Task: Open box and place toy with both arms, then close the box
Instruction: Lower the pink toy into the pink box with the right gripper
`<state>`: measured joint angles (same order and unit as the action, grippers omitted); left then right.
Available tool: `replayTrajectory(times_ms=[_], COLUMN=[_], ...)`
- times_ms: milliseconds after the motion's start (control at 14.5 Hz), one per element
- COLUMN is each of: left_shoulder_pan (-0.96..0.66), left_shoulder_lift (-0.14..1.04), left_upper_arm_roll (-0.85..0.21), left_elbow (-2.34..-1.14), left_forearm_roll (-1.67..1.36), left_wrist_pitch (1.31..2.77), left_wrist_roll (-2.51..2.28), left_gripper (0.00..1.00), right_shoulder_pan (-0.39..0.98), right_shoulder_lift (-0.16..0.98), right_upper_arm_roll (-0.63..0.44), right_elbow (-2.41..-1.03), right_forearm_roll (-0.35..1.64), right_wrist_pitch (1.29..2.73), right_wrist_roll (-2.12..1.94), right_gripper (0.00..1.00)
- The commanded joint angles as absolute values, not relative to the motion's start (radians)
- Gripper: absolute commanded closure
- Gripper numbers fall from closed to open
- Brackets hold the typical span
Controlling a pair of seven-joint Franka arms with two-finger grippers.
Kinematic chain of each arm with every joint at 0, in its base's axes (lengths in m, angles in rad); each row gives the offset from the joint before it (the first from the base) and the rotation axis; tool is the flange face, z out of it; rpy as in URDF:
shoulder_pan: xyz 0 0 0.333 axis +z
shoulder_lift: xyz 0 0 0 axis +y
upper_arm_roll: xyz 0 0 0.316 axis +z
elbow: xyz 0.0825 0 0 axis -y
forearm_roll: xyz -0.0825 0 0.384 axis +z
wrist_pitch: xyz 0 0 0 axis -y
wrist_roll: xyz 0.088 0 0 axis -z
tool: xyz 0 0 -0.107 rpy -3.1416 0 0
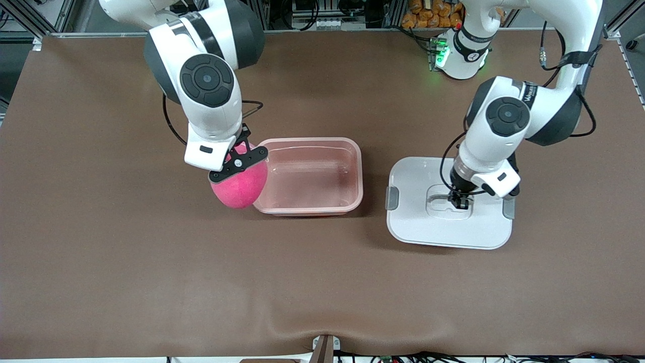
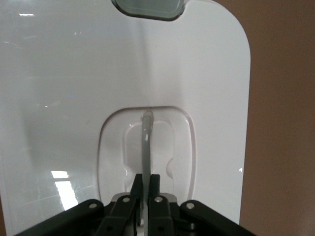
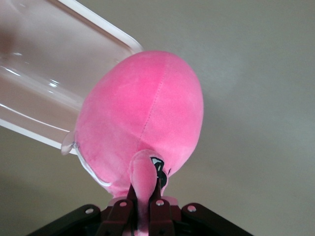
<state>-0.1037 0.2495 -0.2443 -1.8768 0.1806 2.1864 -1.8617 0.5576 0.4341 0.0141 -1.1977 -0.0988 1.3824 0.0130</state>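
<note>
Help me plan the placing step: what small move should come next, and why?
Probably carry the right hand sideways until the toy hangs over the open box, since the toy overlaps only its rim at the right arm's end. The left hand grips the lid's handle.

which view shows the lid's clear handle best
The left wrist view: the lid fills it, and the clear handle stands upright in its recess, pinched by the shut left hand. The front view shows the handle only as a small recess largely covered by that hand. The right wrist view shows none of it.
</note>
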Motion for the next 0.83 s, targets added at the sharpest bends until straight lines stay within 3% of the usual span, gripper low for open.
replayTrajectory(times_ms=[0,207,759], left_shoulder_pan=[-0.058,-0.008,0.021], left_shoulder_lift=[0.219,0.216,0.225], left_upper_arm_roll=[-0.258,-0.258,-0.258], left_elbow=[-1.914,-1.921,-1.921], left_forearm_roll=[0.112,0.045,0.022], left_wrist_pitch=[2.201,2.201,2.200], left_wrist_roll=[-1.770,-1.662,-1.574], left_gripper=[1.00,1.00,1.00], right_shoulder_pan=[0.571,0.548,0.552], right_shoulder_lift=[0.474,0.494,0.526], right_upper_arm_roll=[0.005,0.002,0.000], right_elbow=[-1.109,-1.091,-1.088], right_forearm_roll=[0.001,0.155,0.163], right_wrist_pitch=[1.351,1.364,1.411], right_wrist_roll=[0.115,0.222,0.252], right_gripper=[1.00,1.00,1.00])
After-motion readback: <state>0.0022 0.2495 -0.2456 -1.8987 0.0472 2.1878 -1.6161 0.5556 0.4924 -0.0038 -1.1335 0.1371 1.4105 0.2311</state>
